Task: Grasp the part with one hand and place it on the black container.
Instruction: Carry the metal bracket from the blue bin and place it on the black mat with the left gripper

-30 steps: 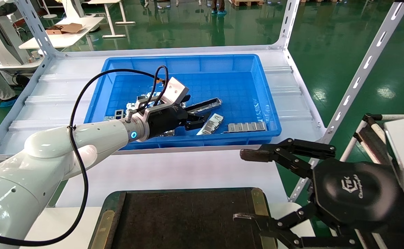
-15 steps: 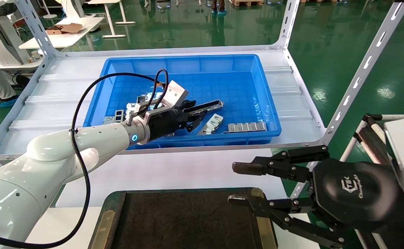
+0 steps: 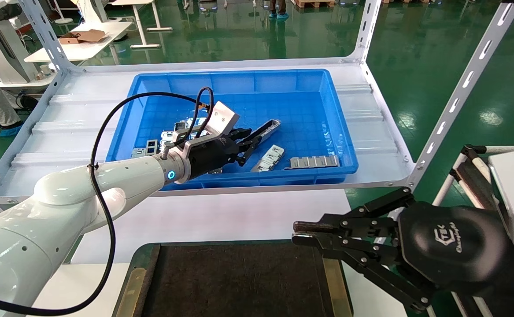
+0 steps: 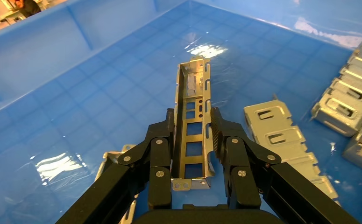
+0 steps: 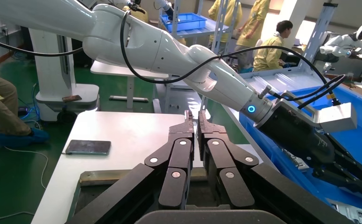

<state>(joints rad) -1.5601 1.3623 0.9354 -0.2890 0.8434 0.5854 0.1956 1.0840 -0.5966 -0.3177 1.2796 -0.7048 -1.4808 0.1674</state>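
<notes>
Only right gripper palm logo legible: "Champtek"-like, unclear.

Pretty bright and evenly lit from overhead. Glare is seen on the green floor toward 2 o'clock, and white hotspots on the blue bin. Straight lines get bowed near the edges.

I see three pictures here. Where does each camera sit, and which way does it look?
Head view: from the robot's head, looking forward and down at the blue bin and black container; both arms show.
Left wrist view: on the left arm, looking along the left gripper, shut on the part.
Right wrist view: on the right arm, looking past the shut right gripper across the white table.
Shared: head and left wrist views both show the part; the right wrist view also catches the left gripper.
</notes>
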